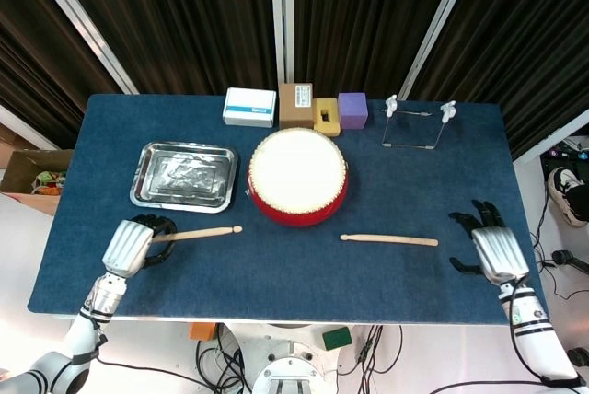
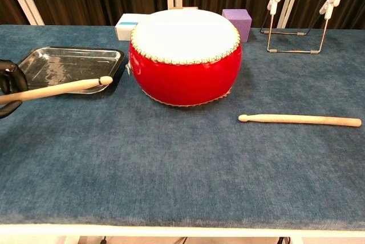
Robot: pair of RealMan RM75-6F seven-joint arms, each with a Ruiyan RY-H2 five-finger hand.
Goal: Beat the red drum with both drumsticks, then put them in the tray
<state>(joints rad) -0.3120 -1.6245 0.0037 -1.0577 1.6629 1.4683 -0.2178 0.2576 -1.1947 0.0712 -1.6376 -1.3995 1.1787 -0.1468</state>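
Observation:
The red drum (image 1: pixel 298 177) (image 2: pixel 185 57) with a white skin stands mid-table. My left hand (image 1: pixel 136 242) (image 2: pixel 9 86) grips one wooden drumstick (image 1: pixel 198 233) (image 2: pixel 57 89) by its butt, tip pointing right toward the drum and held a little above the cloth. The other drumstick (image 1: pixel 389 239) (image 2: pixel 299 120) lies flat on the cloth to the right of the drum. My right hand (image 1: pixel 491 245) is held open above the cloth at the table's right edge, apart from that stick; the chest view does not show it. The metal tray (image 1: pixel 184 175) (image 2: pixel 65 64) sits left of the drum with nothing in it.
Along the far edge stand a white box (image 1: pixel 250 106), a brown box (image 1: pixel 295 104), a yellow block (image 1: pixel 326 116) and a purple cube (image 1: pixel 352 110) (image 2: pixel 238 21). A wire stand (image 1: pixel 419 122) (image 2: pixel 299 19) is at the back right. Blue cloth covers the table (image 1: pixel 276 274).

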